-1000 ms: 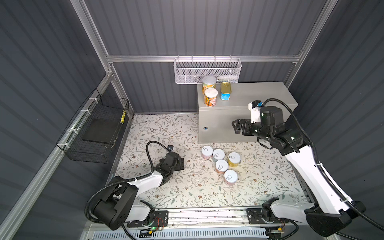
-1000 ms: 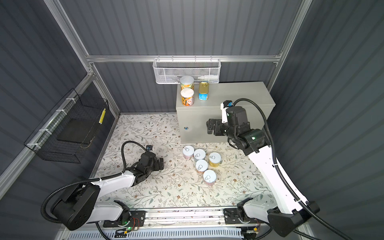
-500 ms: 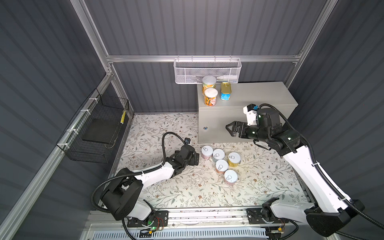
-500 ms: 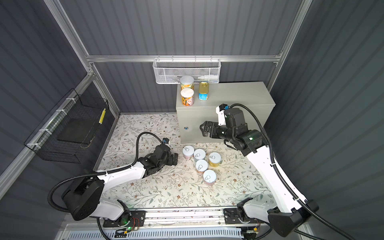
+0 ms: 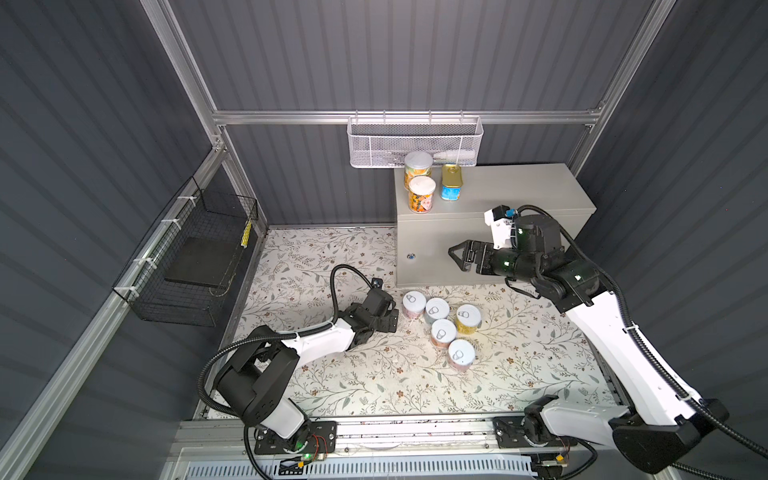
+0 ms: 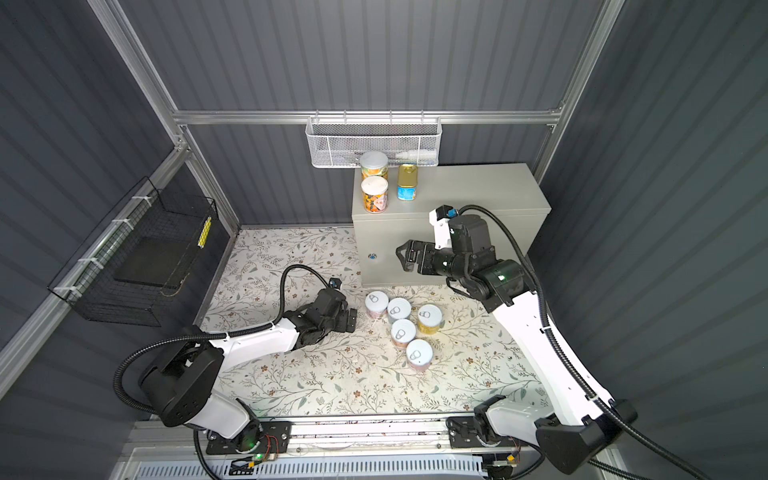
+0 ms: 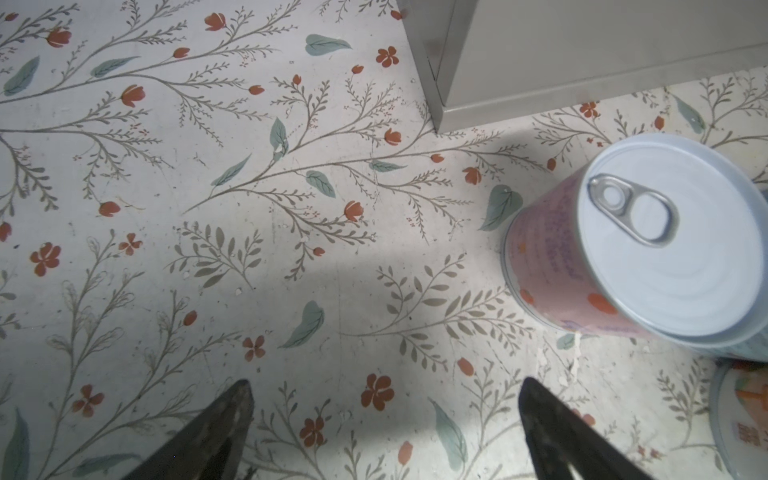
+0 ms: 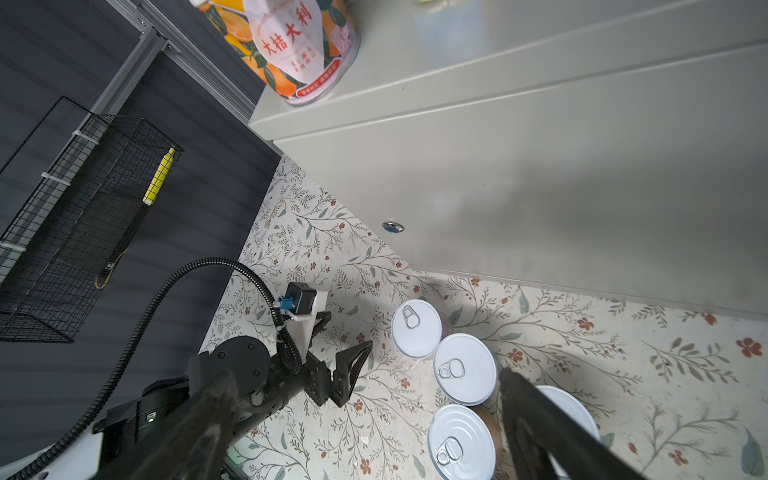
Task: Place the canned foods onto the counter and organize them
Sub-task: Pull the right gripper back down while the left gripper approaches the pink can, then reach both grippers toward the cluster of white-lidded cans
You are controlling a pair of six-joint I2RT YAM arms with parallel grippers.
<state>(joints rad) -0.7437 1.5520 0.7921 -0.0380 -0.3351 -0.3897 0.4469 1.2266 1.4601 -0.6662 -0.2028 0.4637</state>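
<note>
Several round cans with white pull-tab tops stand clustered on the floral floor (image 5: 443, 332) (image 6: 402, 332). Two orange cans (image 5: 422, 194) and a gold tin (image 5: 451, 181) stand at the left end of the grey counter (image 5: 511, 191) (image 6: 469, 187). My left gripper (image 5: 390, 319) (image 6: 350, 320) is open, low over the floor just left of the pink can (image 5: 414, 304) (image 7: 648, 249), with only floor between its fingers (image 7: 384, 386). My right gripper (image 5: 454, 254) (image 6: 400, 254) hangs open and empty before the counter's front, above the cluster (image 8: 465, 370).
A white mesh basket (image 5: 415, 143) hangs on the back wall above the counter. A black wire basket (image 5: 195, 257) is fixed to the left wall. The counter's front carries a small round blue lock (image 5: 411, 256) (image 8: 392, 226). The counter's corner (image 7: 440, 83) stands just beyond the pink can.
My left arm has stretched right across the floor until its gripper is next to the pink can. My right gripper has edged left in front of the counter.
</note>
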